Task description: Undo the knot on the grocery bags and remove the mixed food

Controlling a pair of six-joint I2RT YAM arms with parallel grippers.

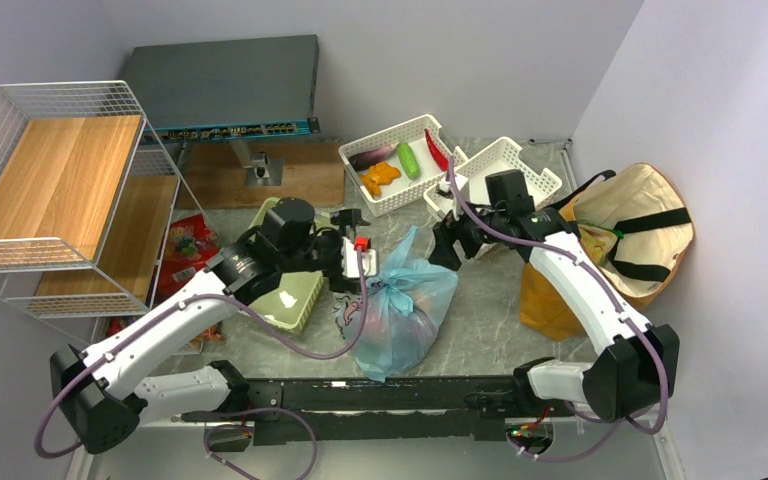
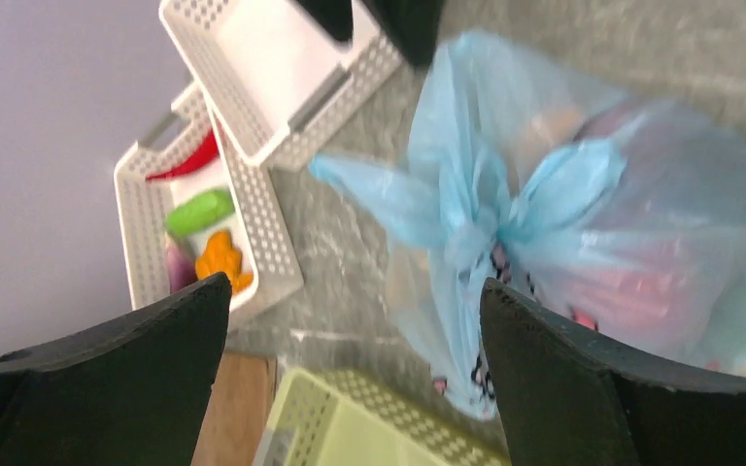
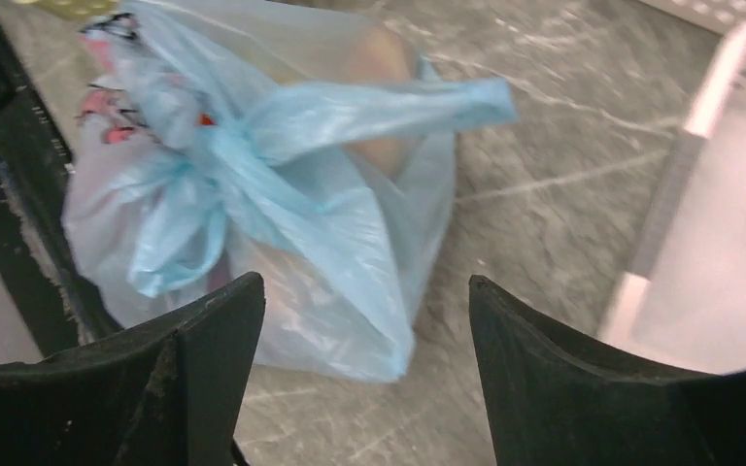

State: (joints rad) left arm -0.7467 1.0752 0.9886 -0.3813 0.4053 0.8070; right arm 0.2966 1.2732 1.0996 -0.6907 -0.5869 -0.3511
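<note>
The light-blue plastic bag (image 1: 405, 310) lies at the table's middle, its handles tied in a knot (image 1: 400, 283). Reddish shapes show through the plastic. My left gripper (image 1: 357, 258) is open and empty just left of the bag's top. In the left wrist view the gripper (image 2: 355, 284) hovers above the bag (image 2: 583, 223) and its knot (image 2: 486, 228). My right gripper (image 1: 447, 247) is open and empty just right of the bag's top. In the right wrist view the gripper (image 3: 364, 282) hangs over the bag (image 3: 291, 204). The mustard-brown tote (image 1: 632, 235) lies open at the right.
A white basket (image 1: 385, 195) at the back holds a purple eggplant, an orange piece (image 1: 380, 177), a green piece (image 1: 409, 160) and a red chili. An empty white basket (image 1: 505, 160) stands beside it. A green basket (image 1: 295, 300) and a wire shelf (image 1: 55, 190) are at the left.
</note>
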